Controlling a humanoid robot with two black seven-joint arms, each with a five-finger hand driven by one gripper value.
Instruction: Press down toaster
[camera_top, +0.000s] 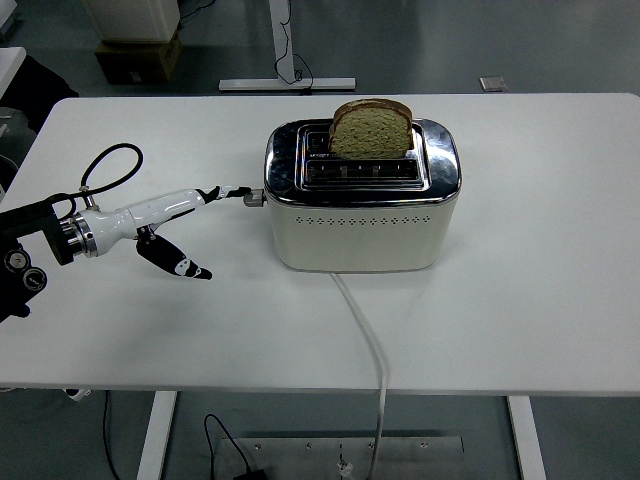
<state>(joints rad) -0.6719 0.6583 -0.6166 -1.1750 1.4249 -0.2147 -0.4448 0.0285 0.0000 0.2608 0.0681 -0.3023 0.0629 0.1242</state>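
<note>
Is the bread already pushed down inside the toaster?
No, the bread stands well above the top of the toaster, in its rear slot.

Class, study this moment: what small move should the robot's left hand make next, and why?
Probably push straight down. The left hand has its extended fingertips at the small silver lever knob on the cream-and-chrome toaster, and the brown bread slice stands high in its slot, unlowered.

left hand: white shell, black fingertips | silver wrist ring | black looped cable
</note>
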